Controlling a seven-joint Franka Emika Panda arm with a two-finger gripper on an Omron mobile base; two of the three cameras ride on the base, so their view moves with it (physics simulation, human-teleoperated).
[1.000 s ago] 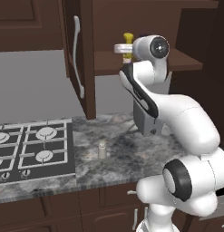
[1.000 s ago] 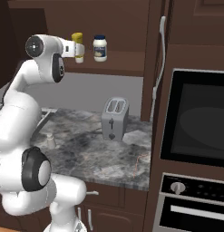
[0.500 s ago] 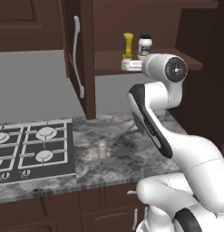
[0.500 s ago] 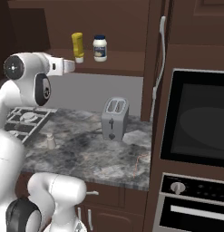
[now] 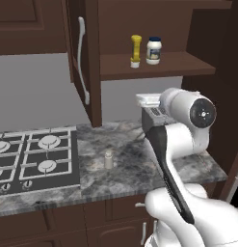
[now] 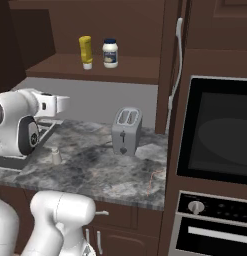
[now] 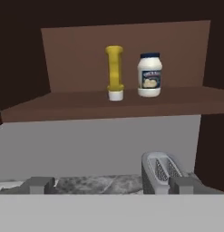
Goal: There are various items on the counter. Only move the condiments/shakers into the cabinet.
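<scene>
Cabinet (image 5: 139, 29) woodwork, dark brown, is seen above the desk (image 5: 135, 164), with its door (image 5: 84, 58) swung open and a long curved silver handle (image 5: 81, 60) fixed on it. On its shelf (image 5: 154, 65) a yellow squeeze bottle (image 5: 136, 50) is stood on its white cap, and a white jar (image 5: 153, 50) with a dark blue lid is placed just beside it, on the side farther from the door. The same pair is shown from the hand camera, bottle (image 7: 114, 72) and jar (image 7: 149, 74) upright and near each other but apart. The speckled grey desk (image 6: 95, 175) is bordered by a black stovetop (image 5: 29, 161) with white grates on one side; a built-in oven (image 6: 215, 135) is set in the tall unit at the other end. A grey two-slot toaster (image 6: 126, 131) is stood on the desk towards the back. A small pale grey shaker (image 5: 109, 159) is left upright on the desk near the stovetop, well apart from the toaster and below the shelf. The tool (image 7: 111, 185) is held off the shelf, at a level between shelf and desk, pointed at the back wall; its fingertips (image 7: 38, 185) are spread wide apart and nothing is gripped between them.
</scene>
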